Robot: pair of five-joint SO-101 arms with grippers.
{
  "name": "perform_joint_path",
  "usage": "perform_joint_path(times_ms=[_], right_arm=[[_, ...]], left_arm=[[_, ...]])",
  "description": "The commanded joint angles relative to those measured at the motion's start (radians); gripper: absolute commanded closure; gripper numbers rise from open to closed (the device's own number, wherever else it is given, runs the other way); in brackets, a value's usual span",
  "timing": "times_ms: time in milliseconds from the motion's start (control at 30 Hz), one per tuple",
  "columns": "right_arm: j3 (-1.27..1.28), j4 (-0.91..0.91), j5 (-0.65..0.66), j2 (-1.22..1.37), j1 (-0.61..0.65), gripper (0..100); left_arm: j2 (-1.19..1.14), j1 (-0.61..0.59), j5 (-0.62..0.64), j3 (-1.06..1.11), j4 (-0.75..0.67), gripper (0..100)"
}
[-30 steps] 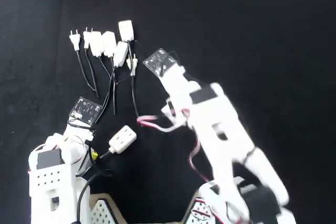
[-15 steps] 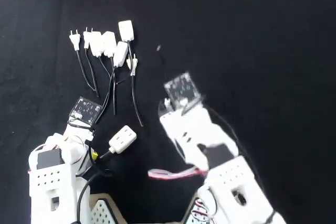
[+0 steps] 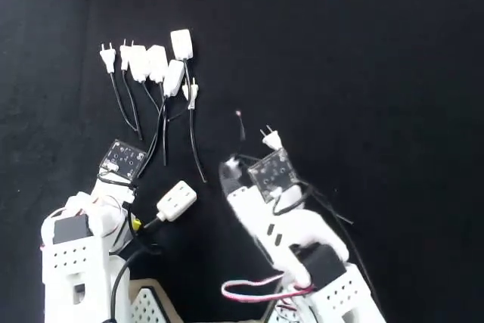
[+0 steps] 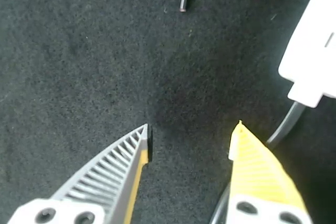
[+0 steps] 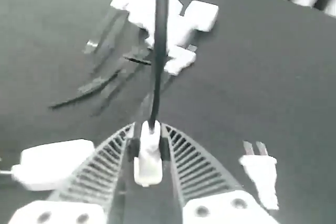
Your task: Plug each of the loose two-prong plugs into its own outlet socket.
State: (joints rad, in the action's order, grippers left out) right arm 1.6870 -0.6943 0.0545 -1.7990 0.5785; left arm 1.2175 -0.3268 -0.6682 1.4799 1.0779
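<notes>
My right gripper (image 5: 148, 129) is shut on a white two-prong plug (image 5: 148, 156), whose black cord (image 5: 156, 51) stands up away from the fingers. In the high view this gripper (image 3: 231, 166) hangs over the middle of the table, the cord's pink tip (image 3: 238, 114) above it. Beside it lies a second loose plug (image 3: 269, 138), prongs pointing away. The white outlet socket block (image 3: 176, 200) lies between the two arms. Several more white plugs (image 3: 151, 62) lie bunched at the far left. My left gripper (image 4: 192, 127) is open over bare cloth, the socket block (image 4: 314, 40) just beside its yellow finger (image 4: 257, 161).
Black cords (image 3: 144, 122) trail from the plug bunch toward the left arm (image 3: 76, 240). The socket block's own black cable (image 3: 140, 226) runs back by that arm's base. Black cloth (image 3: 378, 73) covers the table, with open room on the right half.
The right arm has risen a little, carrying the plug and its cord. Another loose plug came into sight beside it. The left arm has stayed still.
</notes>
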Motion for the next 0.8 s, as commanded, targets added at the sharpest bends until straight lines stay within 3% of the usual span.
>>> perform_joint_path(times_ms=[0,100,200,367,500,667,767], right_arm=[[-0.005,0.049,-0.012,-0.085,0.112,98.6],[-0.005,0.123,0.031,-0.079,0.138,98.6],[-0.005,0.198,0.087,-0.058,0.074,98.6],[0.007,0.381,0.037,0.147,-0.091,98.6],[-0.053,0.546,0.012,0.384,-0.114,98.6],[-0.38,0.419,-0.135,0.816,-0.118,98.6],[-0.533,0.377,-0.141,1.041,-0.112,98.6]], left_arm=[[0.008,0.013,-0.006,-0.007,0.008,75],[0.008,0.013,-0.006,-0.007,0.008,75],[0.008,0.013,-0.006,-0.007,0.008,75],[0.008,0.013,-0.006,-0.007,0.008,75],[0.008,0.013,-0.006,-0.007,0.008,75],[0.008,0.012,-0.005,-0.007,0.008,75],[0.008,0.012,-0.005,-0.007,0.008,75]])
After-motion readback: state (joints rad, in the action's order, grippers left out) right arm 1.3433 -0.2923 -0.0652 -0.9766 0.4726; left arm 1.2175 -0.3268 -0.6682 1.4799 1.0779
